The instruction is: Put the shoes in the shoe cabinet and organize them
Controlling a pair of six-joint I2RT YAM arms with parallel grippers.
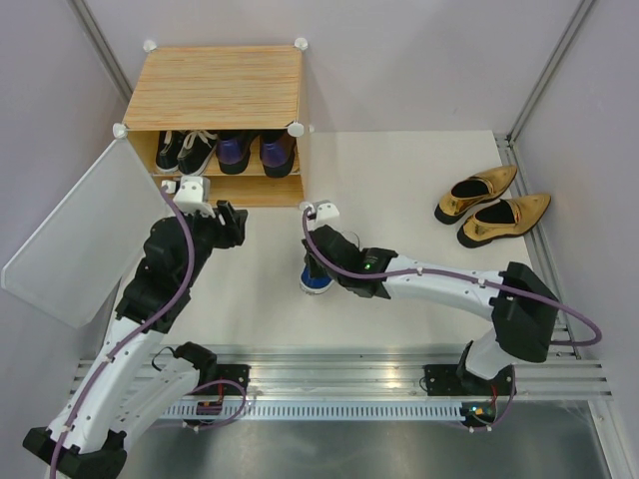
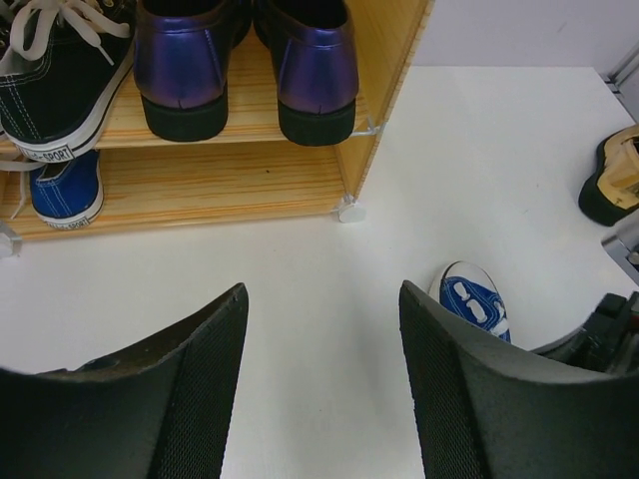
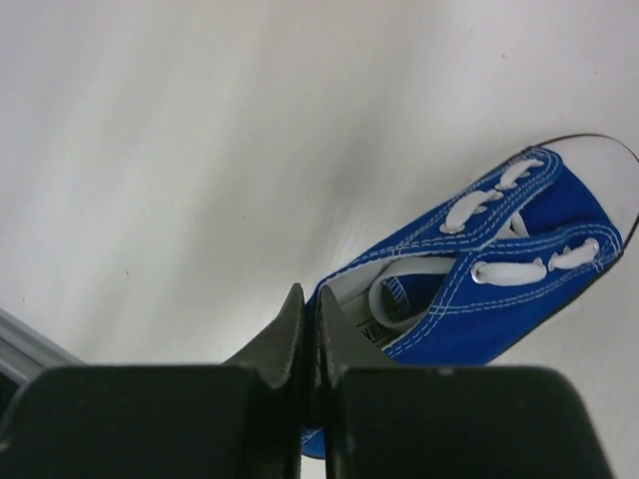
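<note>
The shoe cabinet (image 1: 215, 88) stands at the back left with its door (image 1: 75, 235) swung open. Its upper shelf holds black sneakers (image 1: 185, 150) and purple heels (image 1: 255, 152). One blue sneaker (image 2: 65, 185) sits on the lower shelf. My right gripper (image 3: 310, 297) is shut on the heel collar of the other blue sneaker (image 3: 499, 289) over the middle of the table; this sneaker (image 1: 317, 279) shows under the wrist. My left gripper (image 2: 321, 291) is open and empty in front of the cabinet's lower shelf (image 2: 200, 185). Two gold heels (image 1: 491, 205) lie at the right.
Grey walls close in the table at the back and sides. The open door panel juts out along the left beside my left arm (image 1: 165, 264). The metal rail (image 1: 339, 374) with the arm bases runs along the near edge.
</note>
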